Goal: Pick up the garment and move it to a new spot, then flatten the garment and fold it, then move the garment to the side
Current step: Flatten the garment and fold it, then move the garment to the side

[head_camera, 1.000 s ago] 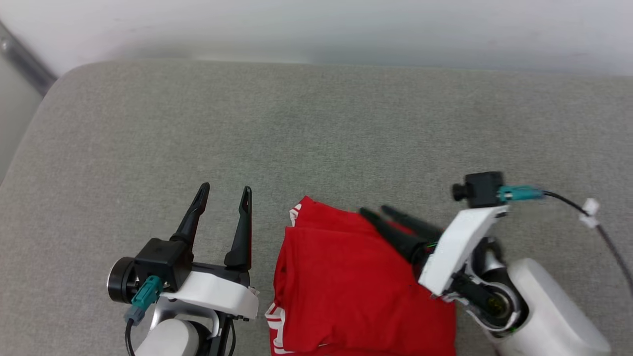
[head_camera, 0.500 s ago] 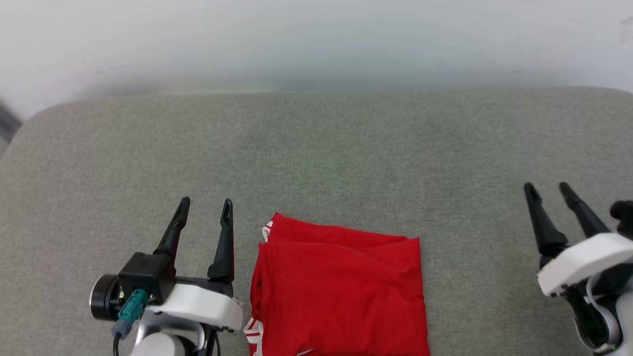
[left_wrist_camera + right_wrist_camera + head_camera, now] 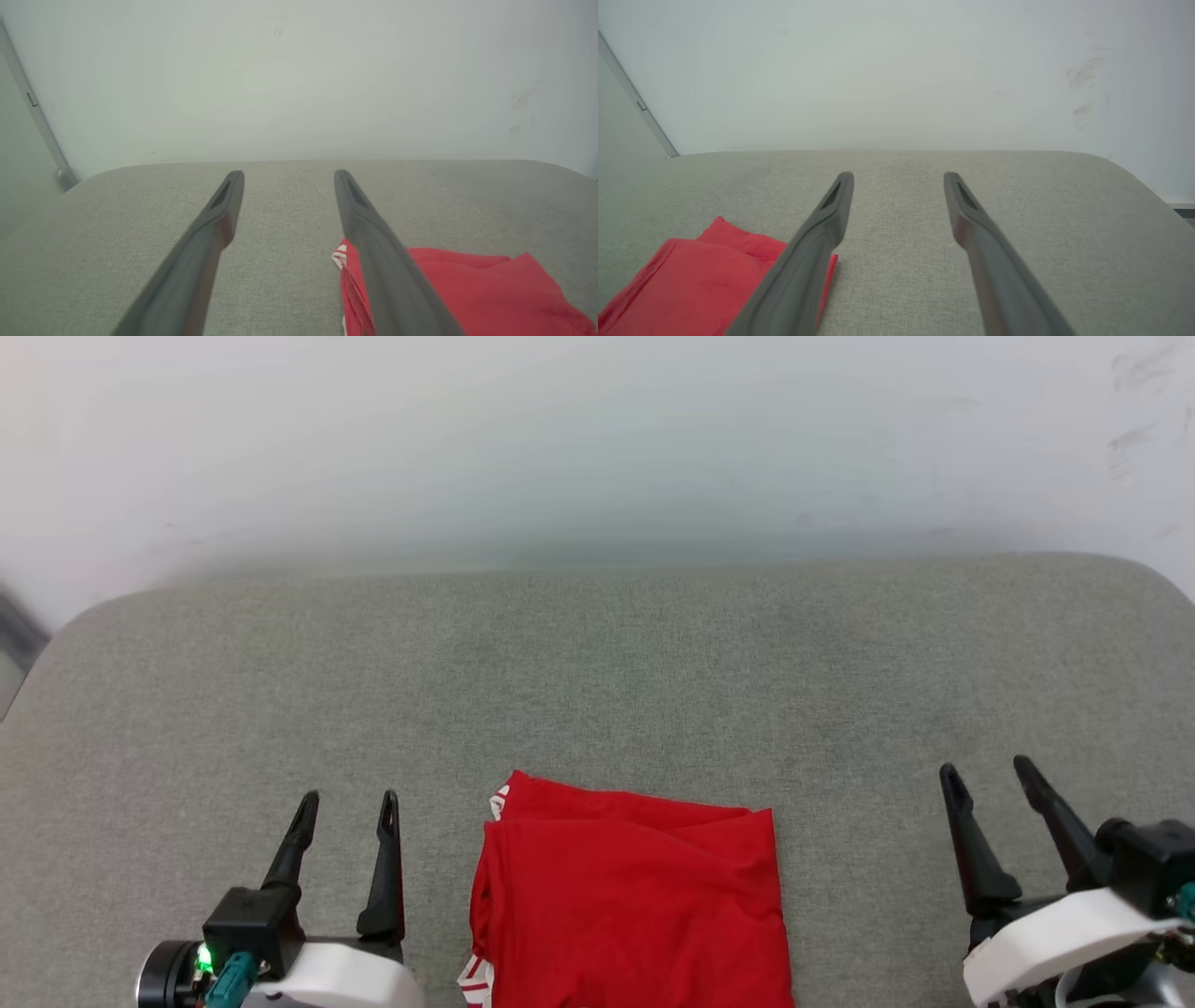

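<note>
Now, in the head view, the garment (image 3: 630, 896) is seen lying folded into a compact red rectangle on the grey cushion (image 3: 597, 691), at the near edge between the two arms, with a strip of white-and-red trim showing at its left corners. The left gripper (image 3: 350, 798) is held just beside its left edge, fingers spread and empty. The right gripper (image 3: 986, 767), which a second ago was laid over the cloth's upper right part, is now drawn well clear to the right, its fingers likewise apart and holding nothing. More of the pale wall (image 3: 597, 448) is taken in than before, so a shift of the camera is read there, not of the cloth. Folding is judged finished and the cloth released, with only the move to the side possibly left. In the left wrist view, red cloth is seen beside and beyond the right finger. In the right wrist view, it lies low at the left, untouched.
</note>
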`<state>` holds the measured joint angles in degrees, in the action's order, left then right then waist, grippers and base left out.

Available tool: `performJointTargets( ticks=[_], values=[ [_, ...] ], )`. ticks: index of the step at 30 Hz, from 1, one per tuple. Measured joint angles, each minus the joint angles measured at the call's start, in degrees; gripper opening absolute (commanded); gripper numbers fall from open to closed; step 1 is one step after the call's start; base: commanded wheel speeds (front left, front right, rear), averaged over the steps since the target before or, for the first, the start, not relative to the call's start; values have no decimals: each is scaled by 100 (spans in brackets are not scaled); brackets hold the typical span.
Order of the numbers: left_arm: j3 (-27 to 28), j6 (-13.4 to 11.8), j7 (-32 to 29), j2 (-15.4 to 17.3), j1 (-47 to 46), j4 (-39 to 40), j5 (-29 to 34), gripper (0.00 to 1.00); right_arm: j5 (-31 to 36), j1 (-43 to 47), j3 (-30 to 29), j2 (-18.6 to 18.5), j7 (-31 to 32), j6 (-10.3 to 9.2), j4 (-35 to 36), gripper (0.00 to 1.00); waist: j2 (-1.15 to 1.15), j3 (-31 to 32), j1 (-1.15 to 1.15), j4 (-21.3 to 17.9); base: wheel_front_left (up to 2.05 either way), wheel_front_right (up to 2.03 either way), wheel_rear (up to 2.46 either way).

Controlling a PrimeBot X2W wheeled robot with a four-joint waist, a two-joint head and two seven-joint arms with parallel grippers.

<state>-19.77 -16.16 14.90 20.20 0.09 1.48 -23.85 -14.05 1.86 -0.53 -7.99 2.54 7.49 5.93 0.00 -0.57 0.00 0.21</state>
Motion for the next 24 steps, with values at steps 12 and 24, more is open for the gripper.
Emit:
performJointTargets(
  ticks=[12,24],
  values=[
    [264,162,0,-158,352,-19,205,100,160,411,-53,259,162,0,467,100,0,98,0,25,0,0,0],
    [454,403,0,-348,300,-87,378,100,55,418,-211,339,315,0,515,100,0,50,0,50,0,0,0]
  ],
)
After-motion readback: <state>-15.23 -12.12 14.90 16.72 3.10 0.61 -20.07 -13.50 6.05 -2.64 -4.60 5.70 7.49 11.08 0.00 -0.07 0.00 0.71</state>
